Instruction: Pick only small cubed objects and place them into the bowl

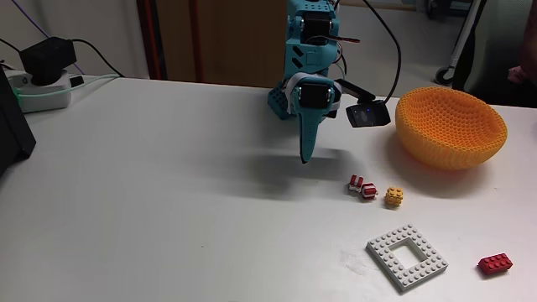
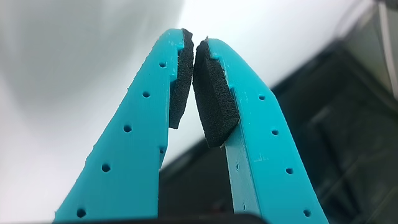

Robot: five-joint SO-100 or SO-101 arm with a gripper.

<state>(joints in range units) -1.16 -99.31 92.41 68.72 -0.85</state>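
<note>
Small cubed objects lay on the bench, end effector empty and closed above it.

Fixed view: two red-and-white cubes (image 1: pixel 362 185) touched each other, the yellow cube (image 1: pixel 393 197) just beside them to the right; all three sat in front of the orange bowl (image 1: pixel 451 127), apart from it. White square frame plate (image 1: pixel 407 256) and red brick (image 1: pixel 495 264) lay nearer the camera. Teal end effector (image 1: pixel 305 158) pointed down, left of the cubes, its shadow on the white bench (image 1: pixel 168 193). A power strip (image 1: pixel 42 88) rested at far left, wood panelling behind. Wrist view: black foam pads (image 2: pixel 211 106) met at the tips of the end effector (image 2: pixel 189 38), nothing between them; bench blurred pale.
</note>
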